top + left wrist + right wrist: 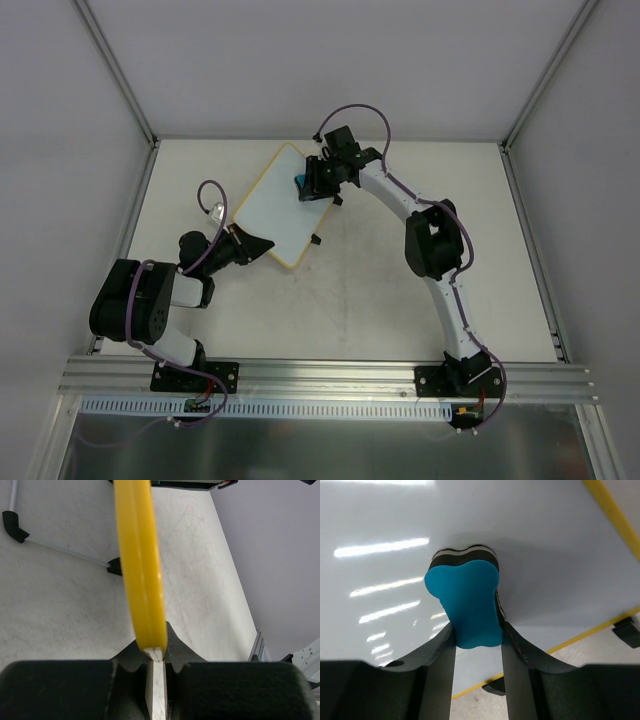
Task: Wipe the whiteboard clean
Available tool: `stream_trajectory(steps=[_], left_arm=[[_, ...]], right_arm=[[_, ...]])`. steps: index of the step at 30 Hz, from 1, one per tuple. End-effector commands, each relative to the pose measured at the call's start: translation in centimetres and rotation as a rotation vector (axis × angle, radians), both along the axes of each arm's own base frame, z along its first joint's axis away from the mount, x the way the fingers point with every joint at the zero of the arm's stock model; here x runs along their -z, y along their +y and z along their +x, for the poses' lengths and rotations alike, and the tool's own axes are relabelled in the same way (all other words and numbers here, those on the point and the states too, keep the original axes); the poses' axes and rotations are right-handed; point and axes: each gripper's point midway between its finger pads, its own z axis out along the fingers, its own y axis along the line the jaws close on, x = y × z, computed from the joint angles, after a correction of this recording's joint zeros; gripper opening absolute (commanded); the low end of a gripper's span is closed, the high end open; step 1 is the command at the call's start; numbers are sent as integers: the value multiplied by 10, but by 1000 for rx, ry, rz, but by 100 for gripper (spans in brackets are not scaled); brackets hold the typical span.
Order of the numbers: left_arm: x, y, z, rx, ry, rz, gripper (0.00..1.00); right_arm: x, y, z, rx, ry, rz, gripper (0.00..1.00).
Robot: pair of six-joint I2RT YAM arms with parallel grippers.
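Left wrist, whiteboard edge-on, face hidden

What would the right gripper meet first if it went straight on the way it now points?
The whiteboard. The right gripper has its jaws shut on the blue eraser, whose dark felt end seems to touch the white face, so the eraser would press in first; exact contact is hard to judge.

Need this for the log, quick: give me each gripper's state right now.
Left gripper: closed on the whiteboard, at its yellow-framed edge.
Right gripper: closed on the blue eraser, held against the whiteboard.
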Motion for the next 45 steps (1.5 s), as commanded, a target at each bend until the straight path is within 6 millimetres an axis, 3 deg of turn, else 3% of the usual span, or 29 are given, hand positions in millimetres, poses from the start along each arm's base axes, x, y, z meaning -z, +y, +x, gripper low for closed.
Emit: stream_trajectory(steps=[1, 7, 17, 25, 34, 45], left_arm=[[-59, -16, 2, 107, -275, -1, 0], [-60, -17, 9, 106, -275, -5, 0], [-50, -19, 22, 105, -258, -27, 0], [-46, -21, 30, 109, -254, -50, 0], [-55, -25, 34, 117, -273, -38, 0], [-51, -25, 35, 108, -271, -28, 0]], right_arm=[[8, -20, 7, 37, 3, -35, 0], [31, -40, 15, 78, 34, -67, 0], [30, -54, 13, 99, 23, -80, 0], [12, -30, -7, 31, -9, -40, 0], [-4, 17, -43, -73, -42, -15, 0], [-17, 37, -64, -130, -65, 5, 0]])
